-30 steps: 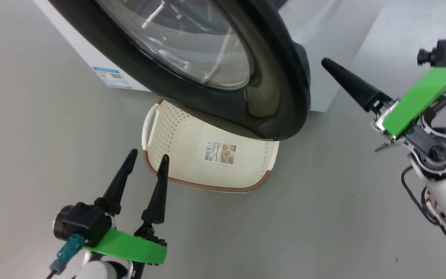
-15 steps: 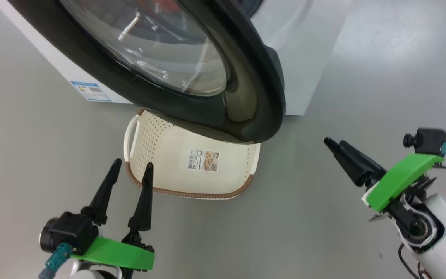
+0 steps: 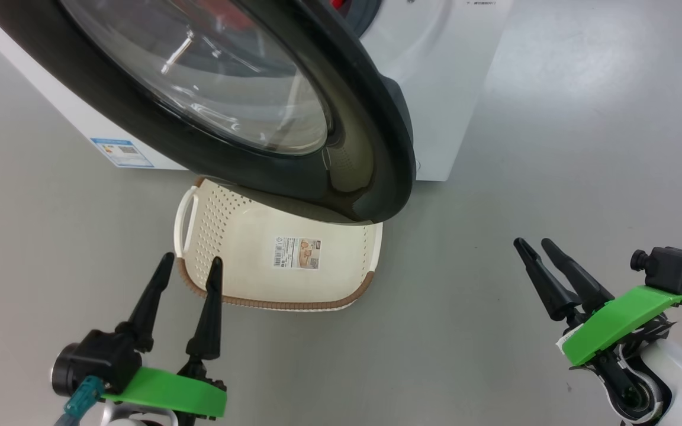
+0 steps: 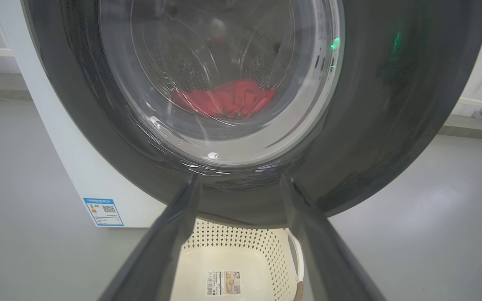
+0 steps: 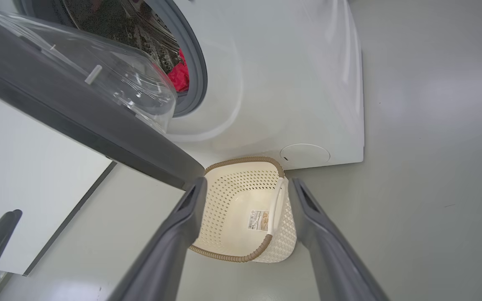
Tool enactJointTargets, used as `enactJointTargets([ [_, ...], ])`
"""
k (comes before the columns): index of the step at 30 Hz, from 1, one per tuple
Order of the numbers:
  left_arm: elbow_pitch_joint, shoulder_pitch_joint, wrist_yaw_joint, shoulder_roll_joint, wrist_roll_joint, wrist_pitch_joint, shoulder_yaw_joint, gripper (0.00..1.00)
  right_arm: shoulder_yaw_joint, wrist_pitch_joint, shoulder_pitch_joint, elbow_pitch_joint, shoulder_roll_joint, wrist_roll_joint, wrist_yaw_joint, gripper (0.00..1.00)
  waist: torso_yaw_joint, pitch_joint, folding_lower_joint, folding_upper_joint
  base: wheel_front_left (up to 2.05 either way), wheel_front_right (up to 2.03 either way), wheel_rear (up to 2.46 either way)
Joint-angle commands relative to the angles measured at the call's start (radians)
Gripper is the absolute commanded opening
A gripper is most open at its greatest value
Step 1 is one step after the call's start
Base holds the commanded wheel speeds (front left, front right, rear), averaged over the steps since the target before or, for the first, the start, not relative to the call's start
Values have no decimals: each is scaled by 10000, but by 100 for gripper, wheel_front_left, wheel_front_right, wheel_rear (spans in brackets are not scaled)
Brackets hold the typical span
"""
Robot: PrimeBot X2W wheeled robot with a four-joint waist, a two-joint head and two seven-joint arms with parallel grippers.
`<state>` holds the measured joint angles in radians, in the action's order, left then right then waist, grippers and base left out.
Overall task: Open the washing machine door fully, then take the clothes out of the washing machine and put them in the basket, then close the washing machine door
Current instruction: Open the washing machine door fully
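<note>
Washing machine door point(image 3: 376, 130) standing open from washing machine point(image 3: 447, 89), overhanging far end of basket point(image 3: 282, 304) on floor point(image 3: 554, 148). Left gripper point(image 3: 192, 258) at lower left, jaws wide, empty, tips just beside basket's near left corner. Red clothes point(image 4: 224, 98) inside drum, visible through door glass. Right gripper point(image 3: 531, 242) at lower right, jaws wide, empty, well apart from basket.

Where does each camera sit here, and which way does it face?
Head: up high, looking down at the washing machine door, the basket and floor; left tool and right tool show, open.
Left wrist: low, facing the door glass with the clothes behind; own fingers below.
Right wrist: beside the door edge, facing the washing machine front; own fingers.
Shared: every view shows the basket.
</note>
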<state>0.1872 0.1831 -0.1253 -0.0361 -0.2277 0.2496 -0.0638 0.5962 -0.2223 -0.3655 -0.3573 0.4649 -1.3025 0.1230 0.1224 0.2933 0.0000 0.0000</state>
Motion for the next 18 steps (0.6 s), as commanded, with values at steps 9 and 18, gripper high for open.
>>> enactJointTargets([
  [9, -82, -99, -54, -141, 153, 122, 531, 100, -1611, -390, 909, 59, -365, 3061, 77, 100, -68, -15, 0, 0, 0, 0, 0],
  [18, -46, -20, -54, -141, 150, 122, 577, 100, -4564, -393, 2220, 1103, -2093, 7026, 77, 100, -33, 55, 0, 0, 0, 0, 0],
])
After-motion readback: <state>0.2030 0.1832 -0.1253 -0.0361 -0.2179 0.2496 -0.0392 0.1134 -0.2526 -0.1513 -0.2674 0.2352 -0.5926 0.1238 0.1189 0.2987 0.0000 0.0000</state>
